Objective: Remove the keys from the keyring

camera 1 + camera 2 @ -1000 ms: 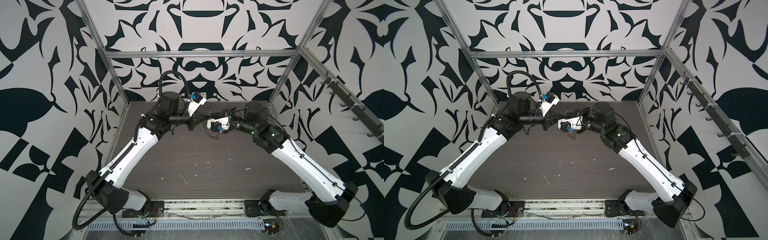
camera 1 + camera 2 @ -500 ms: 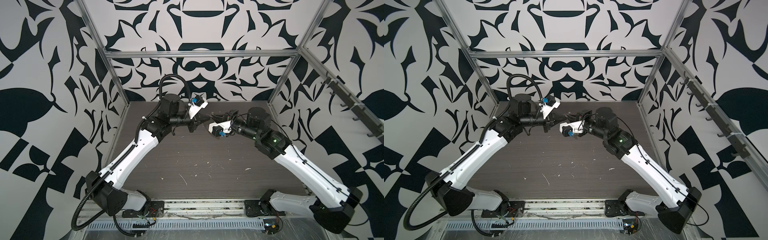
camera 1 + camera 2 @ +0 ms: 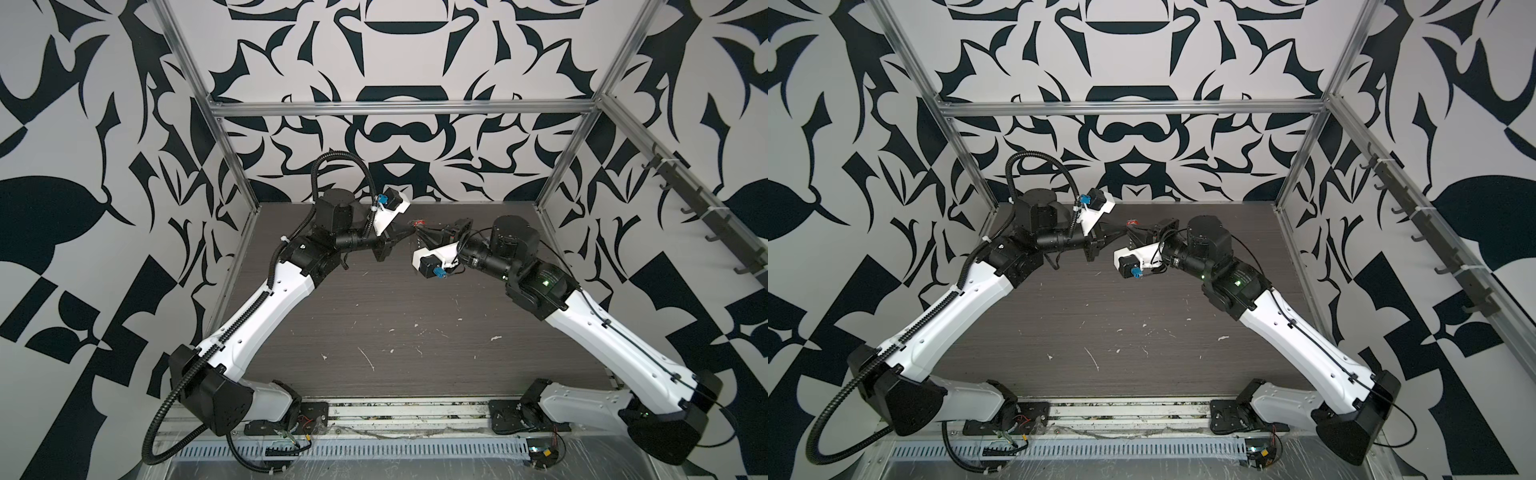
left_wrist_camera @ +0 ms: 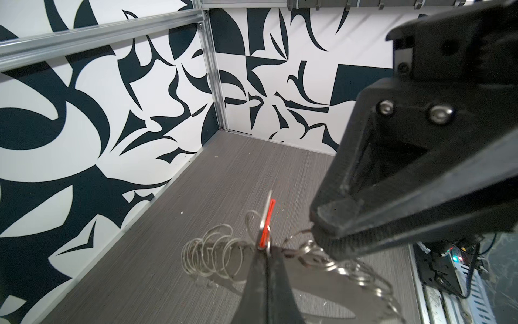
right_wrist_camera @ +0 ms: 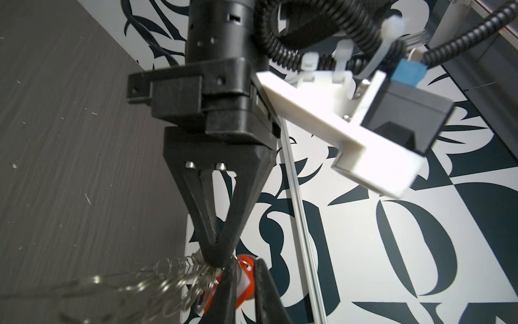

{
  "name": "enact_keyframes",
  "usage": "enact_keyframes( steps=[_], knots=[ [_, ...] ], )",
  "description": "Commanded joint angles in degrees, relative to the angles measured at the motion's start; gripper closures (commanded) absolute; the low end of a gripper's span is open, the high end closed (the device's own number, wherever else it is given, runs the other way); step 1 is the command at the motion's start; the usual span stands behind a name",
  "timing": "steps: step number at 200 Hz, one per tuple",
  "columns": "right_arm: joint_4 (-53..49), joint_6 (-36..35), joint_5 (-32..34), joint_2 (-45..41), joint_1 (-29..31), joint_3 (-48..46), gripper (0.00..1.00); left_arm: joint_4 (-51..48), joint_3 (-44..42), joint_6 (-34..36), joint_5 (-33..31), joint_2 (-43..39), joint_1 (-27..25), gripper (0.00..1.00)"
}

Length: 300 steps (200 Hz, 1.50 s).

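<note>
Grey slotted rail (image 3: 374,451) nearest, with both arm bases (image 3: 270,403) seated just behind it. Beyond that, dark wood-grain table (image 3: 395,332), flecked with white scraps. Farther on, above the table's far part, left gripper (image 5: 215,259) and right gripper (image 4: 318,228) tip to tip in both top views. Left gripper's fingers (image 5: 196,210) pressed together, clamped on the keyring (image 4: 210,252), a string of loose silvery coils trailing to either side. Just beside that clamp, red tag (image 4: 266,224) with white label, edge-on in the left wrist view. Right gripper's fingers (image 5: 267,294) a narrow gap apart, tag seen through the gap, coil wire reaching their tip. Keys not to be made out among the blurred loops. Farthest, black-and-white patterned wall (image 3: 395,137) behind an aluminium frame bar (image 3: 395,109).
</note>
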Motion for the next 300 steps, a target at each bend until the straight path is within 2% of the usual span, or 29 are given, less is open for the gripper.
enact_keyframes(
  steps=[1, 34, 66, 85, 141, 183, 238, 300],
  knots=[
    [4.0, -1.0, 1.7, 0.3, 0.2, 1.8, 0.83, 3.7, -0.7, -0.1, 0.8, -0.3, 0.2, 1.00],
    [7.4, 5.2, 1.6, -0.4, 0.1, 2.1, 0.75, 5.7, -1.4, -0.7, 1.3, -0.3, 0.2, 1.00],
    [7.4, 20.9, -4.1, -3.9, -3.0, 3.4, 0.68, 7.8, -3.2, 0.1, 2.1, -0.8, 0.2, 1.00],
    [5.1, 26.8, -6.0, -5.1, -5.7, 3.5, 0.63, 9.8, -4.9, 0.4, 2.5, -1.3, 0.2, 1.00],
    [2.3, 31.0, -1.0, -8.8, -8.2, -3.4, 0.56, 14.5, -8.8, 2.1, 4.4, -2.9, 0.2, 1.00],
    [5.7, 36.2, 0.8, -10.1, -8.7, -10.7, 0.54, 19.5, -12.8, 3.1, 6.3, -4.6, 0.2, 1.00],
    [10.6, 41.2, 0.2, -10.7, -9.0, -17.2, 0.52, 24.9, -17.1, 4.5, 7.5, -7.3, 0.2, 1.00],
    [14.9, 46.9, -3.9, -10.9, -8.9, -21.6, 0.51, 34.4, -23.4, 6.8, 8.7, -9.5, 0.2, 1.00]
  ],
)
